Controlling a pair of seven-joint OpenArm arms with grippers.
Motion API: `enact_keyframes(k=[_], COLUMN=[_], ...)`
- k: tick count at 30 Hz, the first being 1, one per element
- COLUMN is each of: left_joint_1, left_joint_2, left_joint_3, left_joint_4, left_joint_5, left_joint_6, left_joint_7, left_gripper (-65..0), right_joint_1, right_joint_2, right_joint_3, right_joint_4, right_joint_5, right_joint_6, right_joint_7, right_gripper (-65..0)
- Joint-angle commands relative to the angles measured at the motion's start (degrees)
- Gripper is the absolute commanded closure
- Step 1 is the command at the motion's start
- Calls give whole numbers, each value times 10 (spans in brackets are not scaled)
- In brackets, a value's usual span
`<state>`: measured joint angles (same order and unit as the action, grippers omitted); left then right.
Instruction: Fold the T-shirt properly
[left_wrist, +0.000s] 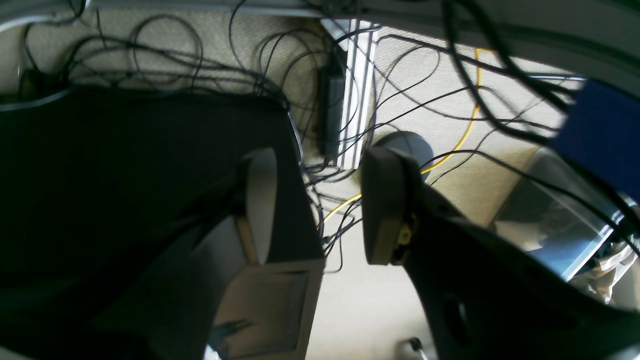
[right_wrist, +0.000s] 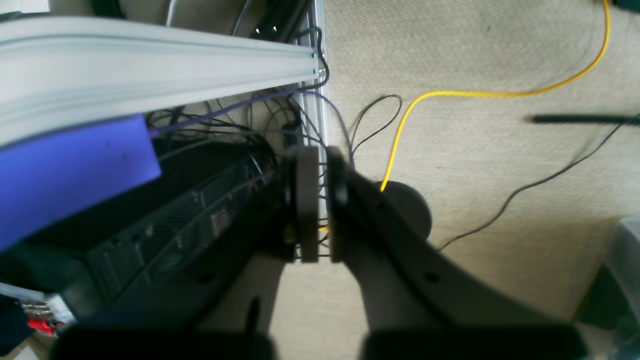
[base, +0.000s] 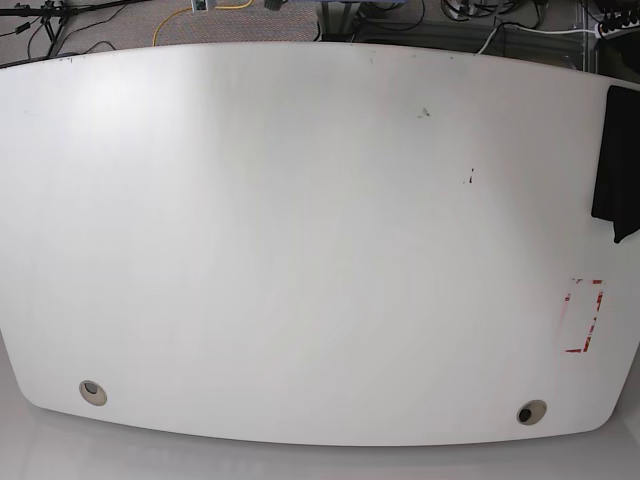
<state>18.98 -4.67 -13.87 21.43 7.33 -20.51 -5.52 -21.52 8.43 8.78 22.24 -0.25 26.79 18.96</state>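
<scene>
The black T-shirt (base: 620, 160) lies bunched at the far right edge of the white table (base: 300, 220), partly past the frame's border. Neither arm shows in the base view. In the left wrist view a black computer case (left_wrist: 125, 175) fills the left side, just behind one pale finger (left_wrist: 261, 200). My left gripper (left_wrist: 322, 205) stands open, and only floor and cables show between its fingers. My right gripper (right_wrist: 322, 200) hangs over the carpet beside the table frame, shut with nothing in it.
A red-marked rectangle (base: 583, 316) sits near the table's right front. Below the table edge lie tangled black cables (left_wrist: 165, 65), a yellow cable (right_wrist: 450, 95), an aluminium rail (right_wrist: 150, 60), a computer case (right_wrist: 165, 220) and a clear plastic bin (left_wrist: 560, 225).
</scene>
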Motion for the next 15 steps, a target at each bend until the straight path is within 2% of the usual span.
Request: enact_keyframes(k=[1, 5, 9, 15], left_joint_1=[-17, -41, -54, -71], left_joint_2=[-6, -11, -14, -14], left_joint_3=[0, 0, 1, 37], left_joint_4=[-32, -61, -71, -72], left_joint_5=[0, 0, 1, 2], left_joint_6=[-4, -1, 46, 95], left_joint_7=[-7, -6, -6, -5], left_gripper=[-260, -260, -260, -260], right_joint_1=[14, 35, 55, 78], right_joint_2=[5, 2, 1, 1], right_joint_3=[1, -2, -2, -2], right_joint_4=[-27, -52, -76, -94], right_joint_5=[-3, -4, -5, -5], right_joint_6=[2, -23, -61, -71], right_joint_7=[6, 6, 5, -25], right_gripper=[-25, -27, -27, -27])
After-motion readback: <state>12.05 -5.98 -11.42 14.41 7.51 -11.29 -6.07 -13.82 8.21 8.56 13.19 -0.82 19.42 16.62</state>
